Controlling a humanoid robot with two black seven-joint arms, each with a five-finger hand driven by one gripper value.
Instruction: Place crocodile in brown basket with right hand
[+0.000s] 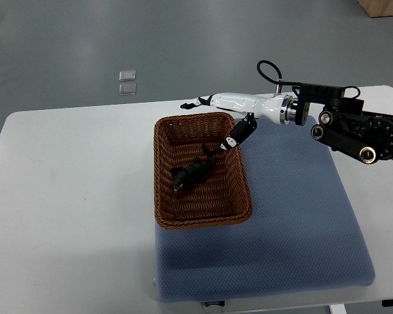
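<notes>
Brown woven basket (203, 171), rectangular, on a blue mat (295, 216) over a white bench (72, 196). Contents: one dark crocodile (193, 173), lying inside near the middle. Right hand (226, 108), white and black, above the basket's far right corner, fingers spread, grasping nothing.

We see a white bench (72, 196) with rounded corners standing on a grey floor (183, 46). A blue textured mat (295, 229) covers its right part, and a brown basket (164, 196) sits at the mat's left edge, partly on the bare bench top.
</notes>
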